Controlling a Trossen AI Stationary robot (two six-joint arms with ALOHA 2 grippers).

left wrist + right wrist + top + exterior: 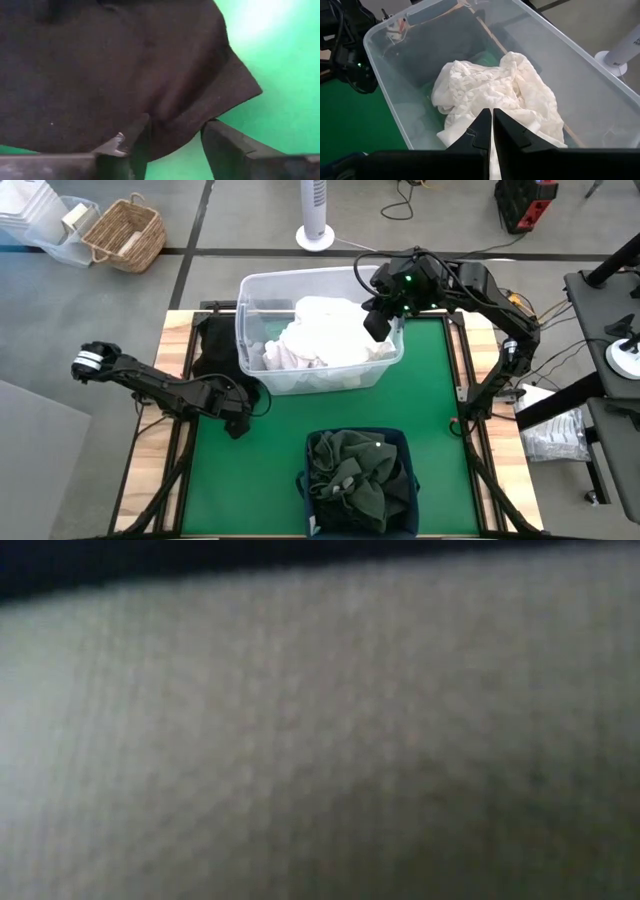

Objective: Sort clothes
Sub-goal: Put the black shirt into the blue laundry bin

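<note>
A black garment (212, 350) lies flat on the table's left, beside the clear tub (245, 310). My left gripper (238, 423) is at its near edge. In the left wrist view the gripper (177, 122) is open, with the black garment's (125, 60) edge between the fingers. White lacy clothes (325, 335) are heaped inside the tub. My right gripper (377, 328) hovers over the tub's right part. In the right wrist view it (492, 112) is shut above the white clothes (490, 85). Dark green clothes (360, 475) fill the navy bin (405, 442). My left gripper is level with the mat, and its open fingers (225, 145) stand either side of the black garment's near edge (190, 125). I cannot tell whether they touch the cloth. The garment lies on the green mat.
The tub (580, 65) stands at the far middle of the green mat (430, 400), the navy bin at the near middle. Bare mat shows between them and to the right. Blurred cloth (320, 740) close to the lens fills the low view. A wicker basket (125, 235) sits on the floor beyond.
</note>
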